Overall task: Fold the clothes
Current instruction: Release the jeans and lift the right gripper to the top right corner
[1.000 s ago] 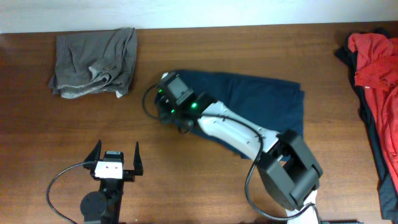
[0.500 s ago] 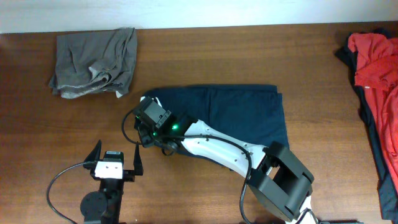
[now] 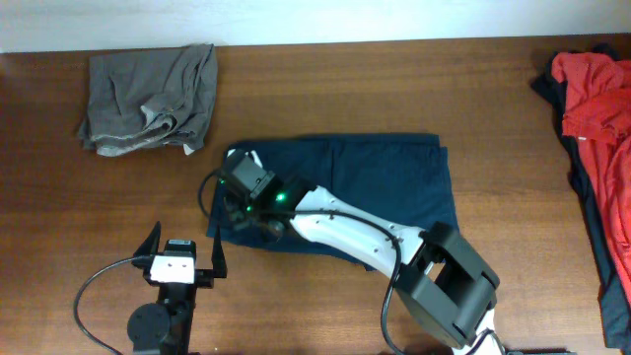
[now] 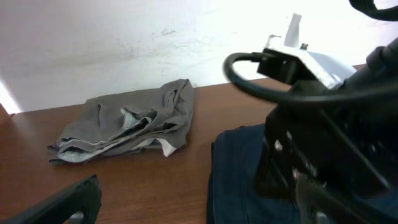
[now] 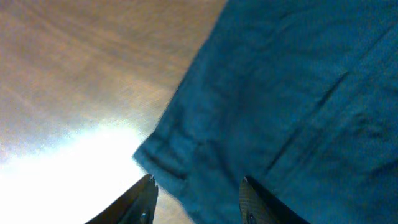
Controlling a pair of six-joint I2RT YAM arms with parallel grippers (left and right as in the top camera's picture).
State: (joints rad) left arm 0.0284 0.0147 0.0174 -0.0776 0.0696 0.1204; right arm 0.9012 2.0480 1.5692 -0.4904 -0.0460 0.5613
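Pincers: right pincer (image 5: 196, 200) is seen with its two fingertips parted and nothing clamped between them; the corner of the navy garment (image 3: 389, 177) lies just ahead of it. left pincer (image 3: 187, 235) is spread wide and empty, over bare wood of the table (image 3: 89, 197).
Near edge: the left arm's base is noted at the near left, with a black cable (image 3: 94, 286) looped beside it.
Right arm (image 3: 345, 222): it is stretched from its base at the near middle-right, diagonally leftwards, ending at the garment's left edge. Green lights are lit at the wrist.
Left arm: it is drawn back and low, fingers pointed towards the far side, the right fingertip close to the navy garment's near-left corner.
Obstruction: the near part of the navy garment is covered by the right arm in the overhead view. In the left wrist view the right half is filled by that arm's dark wrist.
Navy garment: laid flat mid-table, roughly rectangular.
Far left: the olive-grey garment (image 3: 148, 99) is bunched in a rumpled heap.
Far right: the red garment (image 3: 592, 94) is piled at the table edge, with dark fabric (image 3: 580, 187) beside it.
Count: arms, two; navy, one; olive-grey, one; red, one; dark fabric, one piece, kind not determined.
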